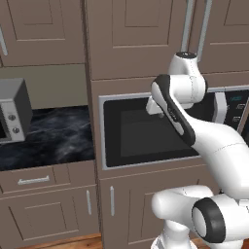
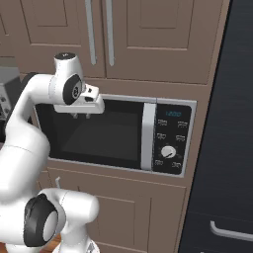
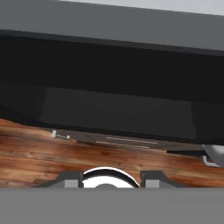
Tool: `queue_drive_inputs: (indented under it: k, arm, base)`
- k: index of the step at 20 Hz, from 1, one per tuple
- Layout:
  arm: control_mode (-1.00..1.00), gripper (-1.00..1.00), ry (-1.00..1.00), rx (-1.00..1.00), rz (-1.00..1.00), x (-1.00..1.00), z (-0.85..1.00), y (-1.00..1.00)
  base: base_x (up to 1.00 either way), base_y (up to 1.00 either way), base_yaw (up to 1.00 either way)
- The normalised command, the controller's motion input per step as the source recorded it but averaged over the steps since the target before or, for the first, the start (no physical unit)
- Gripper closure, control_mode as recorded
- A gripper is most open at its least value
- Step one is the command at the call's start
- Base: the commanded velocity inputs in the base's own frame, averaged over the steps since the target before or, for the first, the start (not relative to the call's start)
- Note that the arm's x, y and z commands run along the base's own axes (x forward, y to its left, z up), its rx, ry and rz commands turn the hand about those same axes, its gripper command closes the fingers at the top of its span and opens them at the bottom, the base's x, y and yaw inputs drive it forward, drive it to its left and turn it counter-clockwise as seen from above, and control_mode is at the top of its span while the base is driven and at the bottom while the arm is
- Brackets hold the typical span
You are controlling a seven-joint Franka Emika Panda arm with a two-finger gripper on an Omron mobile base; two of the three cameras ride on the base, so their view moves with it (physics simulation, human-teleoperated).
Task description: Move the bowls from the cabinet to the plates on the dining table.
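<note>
The cabinet (image 1: pixel 136 34) is above the built-in oven, its panelled doors shut, with two long grey bar handles (image 2: pixel 90 32) side by side. The handles also show at the top right of the left base view (image 1: pixel 187 22). My gripper (image 2: pixel 81 116) hangs in front of the oven's dark glass, below those handles, pointing down. In the hand view the gripper (image 3: pixel 111 179) is open, its two fingertips (image 3: pixel 72 179) apart with nothing between them. The bowls, the plates and the dining table are out of view.
A built-in oven (image 2: pixel 99 133) with a control panel (image 2: pixel 170 141) fills the wall below the cabinet. To the left lie a black marble counter (image 1: pixel 53 138) and a grey microwave (image 1: pixel 12 109). A tall dark appliance (image 2: pixel 227 148) stands at the right. Wooden floor (image 3: pixel 109 155) lies below.
</note>
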Motion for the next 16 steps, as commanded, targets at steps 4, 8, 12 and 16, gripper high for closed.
queue_drive_inputs:
  k: [4,8,12,16]
  arm:
    - [-1.0,-1.0,-0.02,0.0,0.0,-0.07,0.01,0.02]
    - [-1.0,-1.0,-0.08,0.0,0.0,-0.18,0.19,0.0]
    - [-1.0,-1.0,-0.08,0.0,0.0,-0.19,0.31,-0.03]
    - [-1.0,-1.0,-0.08,0.0,0.0,-0.18,0.37,-0.05]
  base:
    - [0.0,0.0,0.0]
    - [0.0,0.0,0.0]
    - [0.0,0.0,0.0]
    - [0.0,0.0,0.0]
